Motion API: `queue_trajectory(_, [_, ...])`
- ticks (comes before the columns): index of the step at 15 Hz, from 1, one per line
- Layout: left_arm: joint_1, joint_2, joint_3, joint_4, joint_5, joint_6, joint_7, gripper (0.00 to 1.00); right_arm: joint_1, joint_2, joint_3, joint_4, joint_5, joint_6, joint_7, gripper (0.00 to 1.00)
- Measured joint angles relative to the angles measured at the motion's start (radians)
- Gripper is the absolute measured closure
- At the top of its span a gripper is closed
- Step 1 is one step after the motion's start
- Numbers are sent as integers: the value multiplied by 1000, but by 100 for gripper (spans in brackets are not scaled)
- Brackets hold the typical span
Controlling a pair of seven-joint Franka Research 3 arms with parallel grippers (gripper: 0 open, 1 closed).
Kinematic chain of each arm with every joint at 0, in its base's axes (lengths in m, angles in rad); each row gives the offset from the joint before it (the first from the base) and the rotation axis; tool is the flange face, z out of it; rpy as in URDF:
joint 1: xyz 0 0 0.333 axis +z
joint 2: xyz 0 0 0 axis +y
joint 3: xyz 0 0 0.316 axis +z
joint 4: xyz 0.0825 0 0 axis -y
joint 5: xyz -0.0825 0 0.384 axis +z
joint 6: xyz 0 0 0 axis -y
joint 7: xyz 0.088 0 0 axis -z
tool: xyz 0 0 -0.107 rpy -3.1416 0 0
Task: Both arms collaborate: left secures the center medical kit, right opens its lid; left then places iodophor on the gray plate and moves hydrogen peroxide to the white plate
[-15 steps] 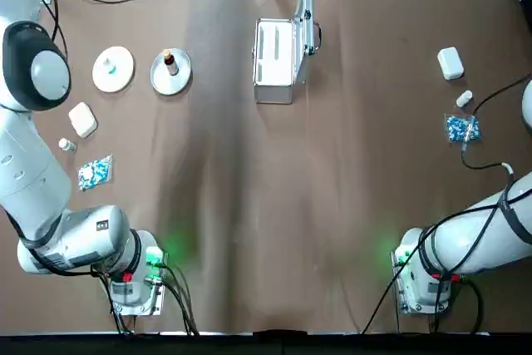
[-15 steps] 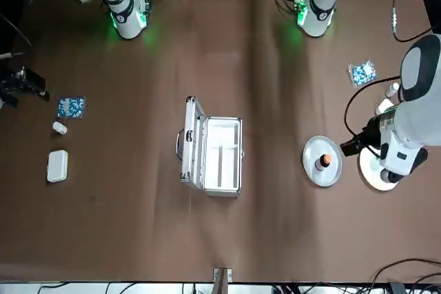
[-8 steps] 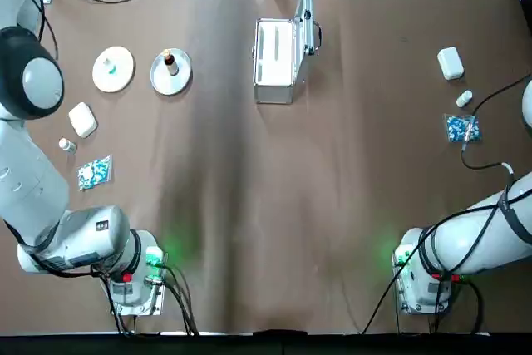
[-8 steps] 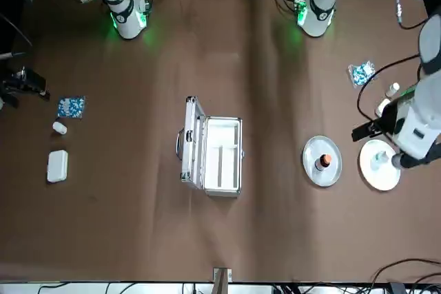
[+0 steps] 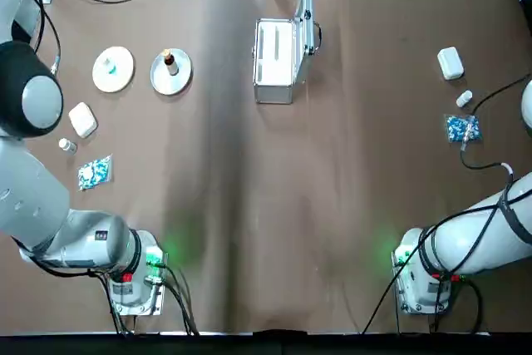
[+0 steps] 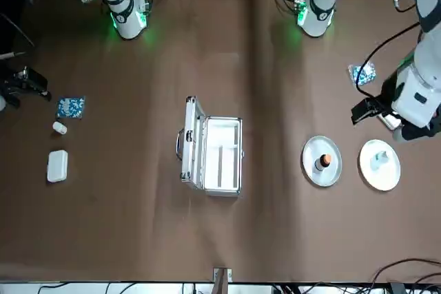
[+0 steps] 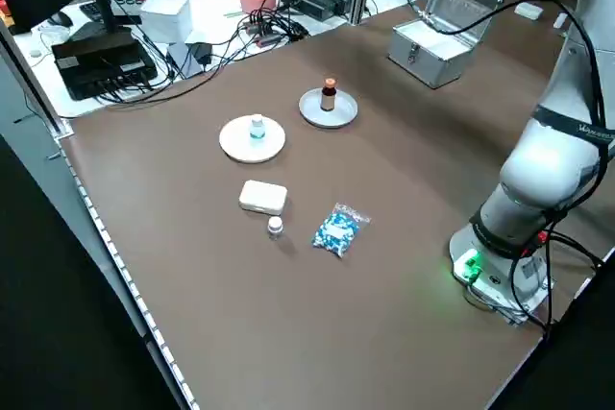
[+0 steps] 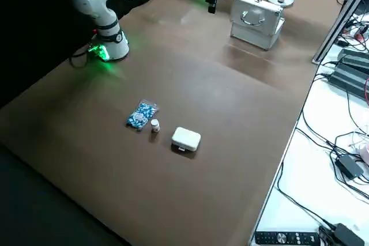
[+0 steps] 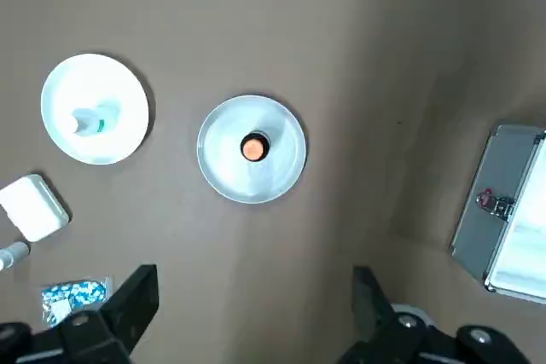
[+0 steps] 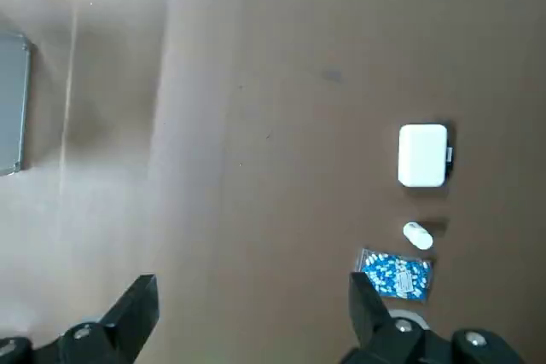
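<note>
The medical kit [image 5: 275, 62] stands at the far middle of the table with its lid [image 5: 307, 18] raised upright. The iodophor [image 5: 169, 61] stands on the gray plate [image 5: 158, 77]. To its left, the hydrogen peroxide [image 5: 109, 65] stands on the white plate [image 5: 124, 75]. My left gripper [image 9: 254, 283] hangs open and empty high above both plates, on the base side of them; it also shows in the front view as the gripper at the right. My right gripper [image 10: 252, 291] is open and empty, high over the table's right side.
A white box [image 5: 82, 119], a small vial [image 5: 66, 145] and a blue-white packet [image 5: 95, 172] lie near the left arm. A matching white box [image 5: 450, 62], vial [image 5: 464, 99] and packet [image 5: 461, 129] lie at the right. Cables run along the far edge.
My left arm has drawn back from over the white plate toward its base, leaving the plate and its bottle uncovered. The right arm, the kit and both bottles have not moved.
</note>
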Motion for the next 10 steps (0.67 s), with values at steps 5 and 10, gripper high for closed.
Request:
queue_trajectory(5, [1, -64, 4, -95, 0, 45, 33, 0, 23, 0, 0, -2, -2, 1, 0, 1])
queue_trajectory(10, [1, -73, 4, -96, 0, 46, 36, 0, 30, 0, -3, -2, -8, 16, 1, 1])
